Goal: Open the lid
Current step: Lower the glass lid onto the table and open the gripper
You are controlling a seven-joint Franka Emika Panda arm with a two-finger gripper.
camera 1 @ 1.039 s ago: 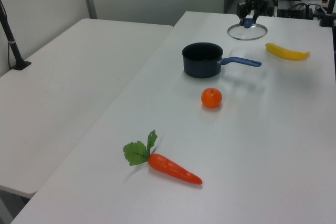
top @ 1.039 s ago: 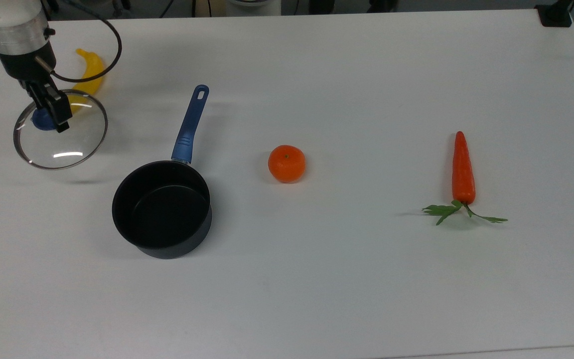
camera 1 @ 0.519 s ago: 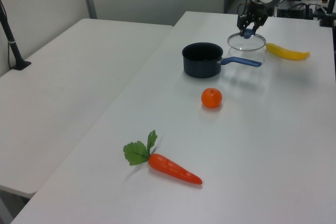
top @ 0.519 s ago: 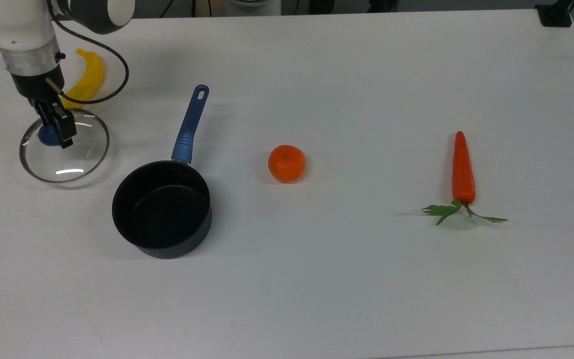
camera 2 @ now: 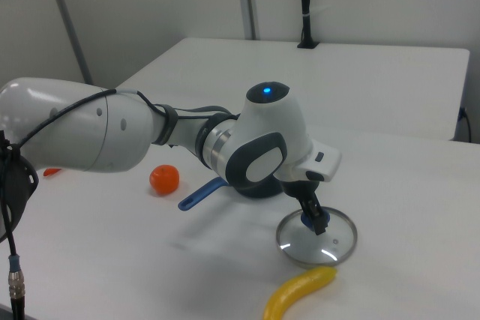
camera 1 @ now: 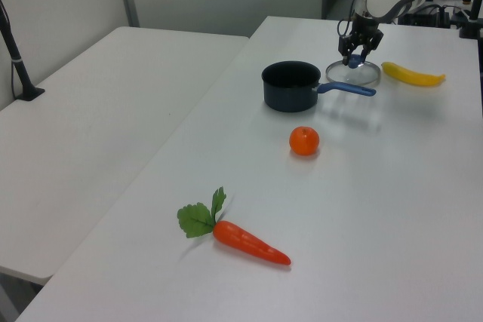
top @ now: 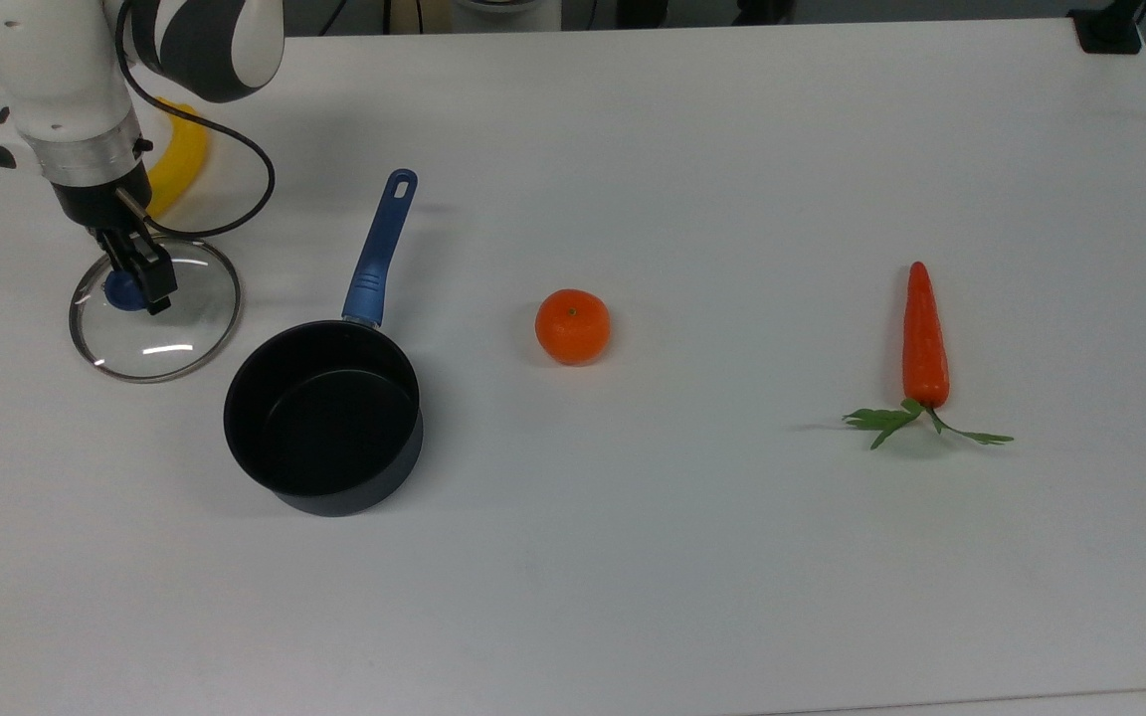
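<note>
On the big white table (top: 692,557) you can see everything laid out, with the robot arm (camera 2: 112,129) as the biggest thing, reaching in over the top view's far left corner. Next in size is the dark saucepan (top: 324,416), which stands open with nothing on top of it, and its long blue handle (top: 379,249) points to the far side in the top view. Just beside the pan, on the top view's left, is the lid (top: 180,333). It is round clear glass with a thin metal rim, and it looks flat and low, at the table or just above it; you cannot tell if it touches. It sits apart from the pan, not on it. A yellow banana (camera 2: 298,294) lies just past the lid, partly hidden behind the arm in the top view and close to the lid's rim in the right view. Well apart, toward the top view's right, a carrot (top: 924,338) with green leaves lies on the table. Between the pan and the carrot sits a small orange (top: 572,325). Your gripper (top: 135,281) points down over the middle of the lid, and its two black fingers (top: 157,282) are pinching the little blue knob (top: 119,290) on top of the lid. In the left view you see the gripper (camera 1: 355,54) at the far end of the table, over the lid (camera 1: 365,76).
</note>
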